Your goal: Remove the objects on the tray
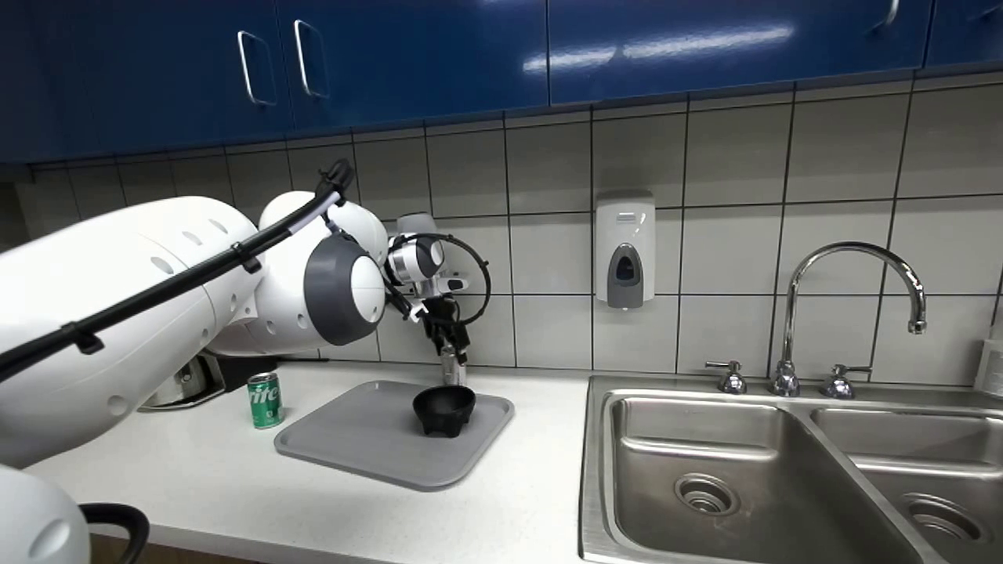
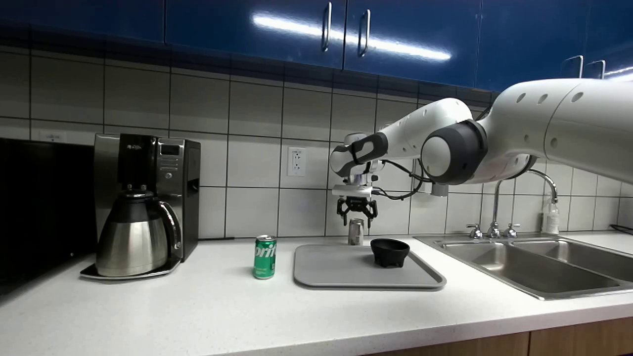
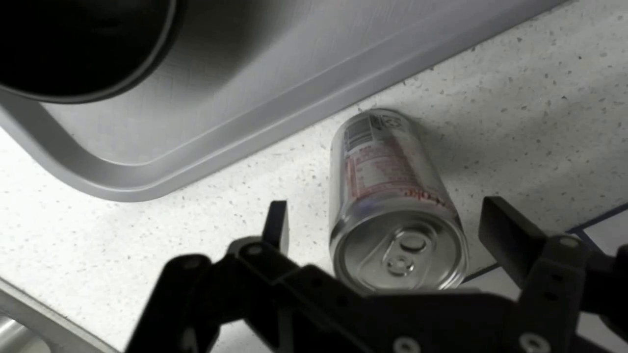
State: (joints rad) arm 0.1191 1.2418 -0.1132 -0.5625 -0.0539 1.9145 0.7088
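My gripper (image 3: 387,228) stands open around the upper end of a silver Coke can (image 3: 382,166), a gap showing between the can and each pad. That can (image 2: 356,232) is upright on the counter, just behind the back edge of the grey tray (image 2: 331,277). The small black bowl (image 2: 389,252) rests on the tray, toward its back right in that exterior view; its dark rim also fills a corner of the wrist view. In both exterior views the green Sprite can (image 1: 265,400) stands on the counter beside the tray, apart from it.
The tiled wall (image 2: 254,207) rises close behind the silver can and gripper. A coffee maker (image 2: 190,207) with a steel pot (image 2: 133,244) stands on the counter. Across the tray lies the steel sink (image 1: 595,470) with its tall faucet (image 1: 791,313). Blue cabinets (image 1: 423,63) hang above.
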